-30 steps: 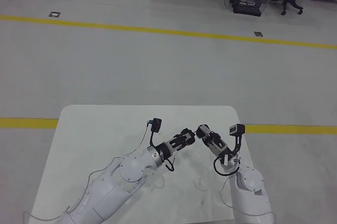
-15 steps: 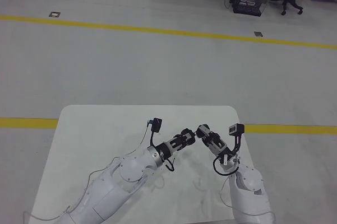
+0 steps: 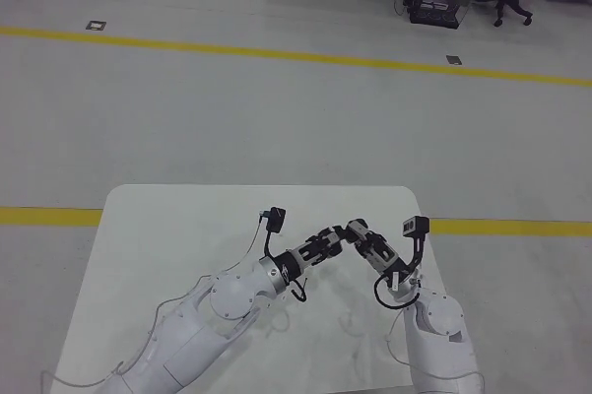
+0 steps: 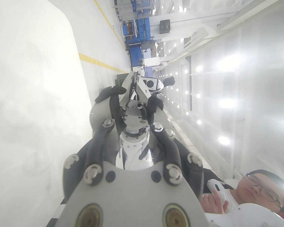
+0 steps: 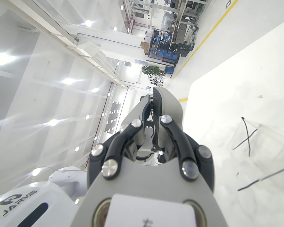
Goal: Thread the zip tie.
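Tray of clear plastic [image 5: 258, 128] sits on the white rectangular table [image 3: 177, 236]. Two thin black plastic zip ties [image 5: 247, 138] lie crossed in it, and a third tie [image 5: 262, 178] lies near. The left gripper [image 4: 132, 99] is partly open, flanking the right gripper [image 5: 151, 102], whose fingers are nearly together; whether they pinch a tie I cannot tell. Both arms are raised and meet tip to tip above the table.

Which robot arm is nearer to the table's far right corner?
The right. The right end effector is a short way in from that corner, toward the table's middle. The left end effector faces it tip to tip, one step farther from the corner.
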You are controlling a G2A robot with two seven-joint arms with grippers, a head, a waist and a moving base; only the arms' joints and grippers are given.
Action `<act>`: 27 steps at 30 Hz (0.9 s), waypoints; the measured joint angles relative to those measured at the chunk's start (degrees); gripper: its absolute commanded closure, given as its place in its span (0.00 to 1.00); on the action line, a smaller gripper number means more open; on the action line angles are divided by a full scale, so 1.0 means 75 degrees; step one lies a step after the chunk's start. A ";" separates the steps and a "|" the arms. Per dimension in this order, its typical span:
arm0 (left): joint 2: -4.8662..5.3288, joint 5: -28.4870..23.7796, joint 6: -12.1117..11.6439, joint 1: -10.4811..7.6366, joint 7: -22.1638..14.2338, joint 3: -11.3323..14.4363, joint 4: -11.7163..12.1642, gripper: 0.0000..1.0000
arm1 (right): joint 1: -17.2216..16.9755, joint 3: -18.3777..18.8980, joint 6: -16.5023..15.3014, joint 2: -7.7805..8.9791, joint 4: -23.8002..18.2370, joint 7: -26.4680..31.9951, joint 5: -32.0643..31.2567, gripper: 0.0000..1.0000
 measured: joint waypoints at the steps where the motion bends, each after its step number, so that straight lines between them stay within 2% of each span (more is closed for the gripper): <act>1: 0.0000 -0.0004 0.0000 -0.0002 0.0003 0.0000 0.0000 0.64 | -0.0004 -0.0002 0.0000 -0.0001 -0.0007 -0.0002 -0.0021 1.00; 5: -0.0003 -0.0022 -0.0006 -0.0009 0.0007 0.0007 0.0006 0.73 | -0.0015 0.0000 0.0000 -0.0005 -0.0037 -0.0003 -0.0122 1.00; 12: -0.0007 -0.0038 -0.0019 -0.0030 0.0035 0.0007 0.0014 0.76 | -0.0031 0.0023 0.0000 0.0012 -0.0132 -0.0026 -0.0565 1.00; 27: -0.0026 -0.0111 -0.0023 -0.0071 0.0031 0.0056 0.0052 0.77 | -0.0073 -0.0080 0.0000 0.0043 -0.0189 -0.0256 -0.0851 1.00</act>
